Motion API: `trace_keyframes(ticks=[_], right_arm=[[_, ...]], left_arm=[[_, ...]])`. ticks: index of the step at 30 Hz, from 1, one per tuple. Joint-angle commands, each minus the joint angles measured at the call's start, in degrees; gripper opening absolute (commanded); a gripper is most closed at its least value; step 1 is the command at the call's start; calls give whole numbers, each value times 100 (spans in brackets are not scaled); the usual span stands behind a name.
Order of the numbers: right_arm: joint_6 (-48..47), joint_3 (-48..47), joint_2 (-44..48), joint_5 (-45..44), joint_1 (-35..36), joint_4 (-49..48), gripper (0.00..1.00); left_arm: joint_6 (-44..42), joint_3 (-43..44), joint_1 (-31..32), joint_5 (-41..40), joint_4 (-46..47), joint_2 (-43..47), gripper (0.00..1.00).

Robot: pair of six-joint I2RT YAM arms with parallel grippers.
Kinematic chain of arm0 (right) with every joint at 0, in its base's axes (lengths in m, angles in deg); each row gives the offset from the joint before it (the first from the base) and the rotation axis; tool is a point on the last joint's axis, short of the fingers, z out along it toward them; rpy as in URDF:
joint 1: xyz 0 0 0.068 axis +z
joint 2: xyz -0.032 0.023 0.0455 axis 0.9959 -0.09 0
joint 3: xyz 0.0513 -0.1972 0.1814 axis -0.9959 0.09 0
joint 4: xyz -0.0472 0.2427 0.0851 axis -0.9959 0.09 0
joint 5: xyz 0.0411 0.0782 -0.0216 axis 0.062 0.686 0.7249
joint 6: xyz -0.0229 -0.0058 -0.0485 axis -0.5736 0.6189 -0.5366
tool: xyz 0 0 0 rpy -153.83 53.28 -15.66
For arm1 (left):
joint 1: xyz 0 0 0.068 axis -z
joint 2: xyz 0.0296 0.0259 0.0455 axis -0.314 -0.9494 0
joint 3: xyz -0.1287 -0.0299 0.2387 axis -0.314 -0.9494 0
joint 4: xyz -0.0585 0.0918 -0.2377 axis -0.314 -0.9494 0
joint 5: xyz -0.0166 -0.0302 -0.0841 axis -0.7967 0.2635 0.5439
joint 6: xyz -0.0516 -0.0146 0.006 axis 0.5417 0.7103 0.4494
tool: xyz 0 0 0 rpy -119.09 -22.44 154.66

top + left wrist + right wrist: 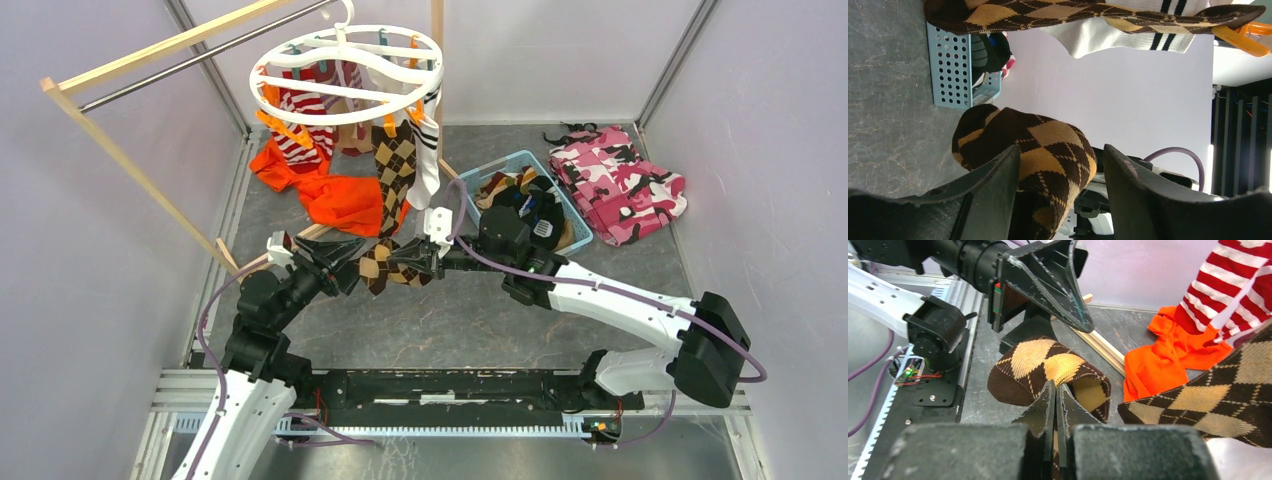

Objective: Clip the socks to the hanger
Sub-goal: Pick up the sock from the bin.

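Black fingers of the right gripper [1055, 390] crowd the front of its wrist view, pressed flat together with the edge of a brown argyle sock [1048, 367] pinched between them. That sock is held well above the grey table [480, 330], stretched between the two arms. The left gripper [1063, 150] stands with its jaws wide apart around the sock's rounded end. The fabric rests against one finger [998, 185] and is clear of the other. At the back left stands a wooden rack [130, 170] with a metal bar [200, 55]. From it hangs the white round hanger [257, 82] with orange clips [285, 130]. A large orange garment [340, 200] lies on the table under the ring. A pink camouflage cloth [620, 185] lies folded at the far right. Between them sits a light blue perforated basket [495, 165] with more socks [540, 215] bundled inside, just behind the right wrist. Already on the hanger are a red-and-white striped sock [300, 135], a second brown argyle sock [395, 160] and a white sock with black stripes [428, 150]. All three dangle just above and behind the sock held between the arms.
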Motion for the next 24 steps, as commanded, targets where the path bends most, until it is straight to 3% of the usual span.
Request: trace_keyframes(ticks=[1, 5, 10, 24], right_arm=[[-286, -370, 9, -421, -20, -104, 0], [-380, -426, 127, -454, -163, 69, 0], [-627, -353, 184, -517, -365, 220, 0], [-584, -313, -181, 8, -217, -95, 0]], left_arm=[[218, 10, -3, 138, 63, 69, 68], [286, 19, -4, -313, -782, 430, 71], [757, -180, -2, -675, -1171, 901, 70], [1259, -283, -2, -332, -169, 243, 72]])
